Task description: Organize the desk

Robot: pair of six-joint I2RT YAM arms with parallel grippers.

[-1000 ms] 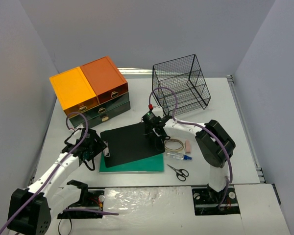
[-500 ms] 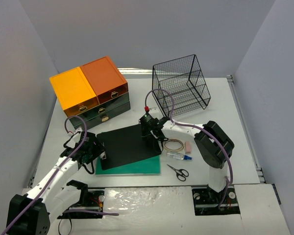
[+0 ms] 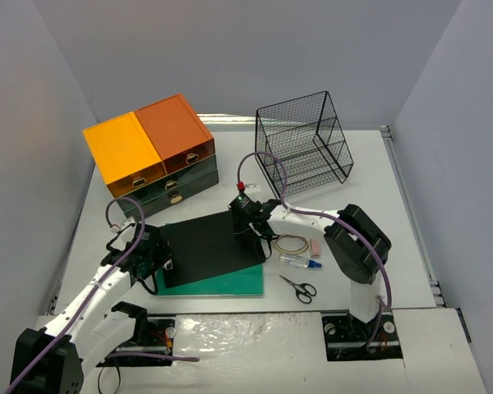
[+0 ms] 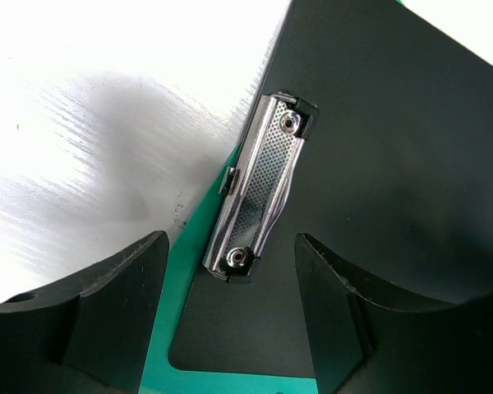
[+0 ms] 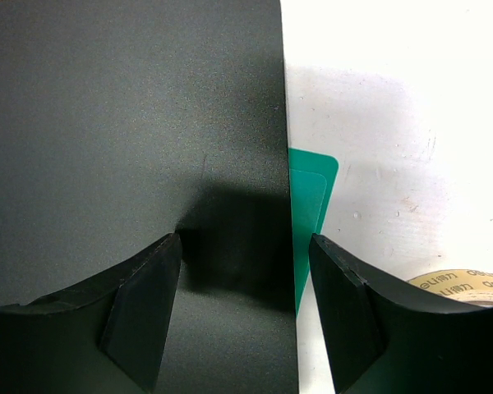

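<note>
The white desk [image 3: 370, 189] carries a black clipboard [image 3: 209, 246] lying askew on a flat green board [image 3: 230, 283]. My left gripper [image 3: 154, 259] is open over the clipboard's left end. In the left wrist view the gripper [image 4: 230, 328] has its jaws on either side of the metal clip [image 4: 259, 185], with the green board [image 4: 189, 336] below. My right gripper [image 3: 251, 228] is open at the clipboard's right edge. In the right wrist view the gripper [image 5: 245, 304] straddles that edge of the clipboard [image 5: 131, 123], with a strip of green board [image 5: 308, 205] showing beside it.
A dark drawer unit with orange and yellow tops [image 3: 152, 152] stands back left, and a black wire basket [image 3: 304, 148] back right. A tape roll [image 3: 292, 244], pink eraser [image 3: 315, 245], glue tube [image 3: 300, 262] and scissors [image 3: 298, 287] lie right of the boards.
The clipboard and green board have slid to the left. Both grippers moved left with them, still open.
</note>
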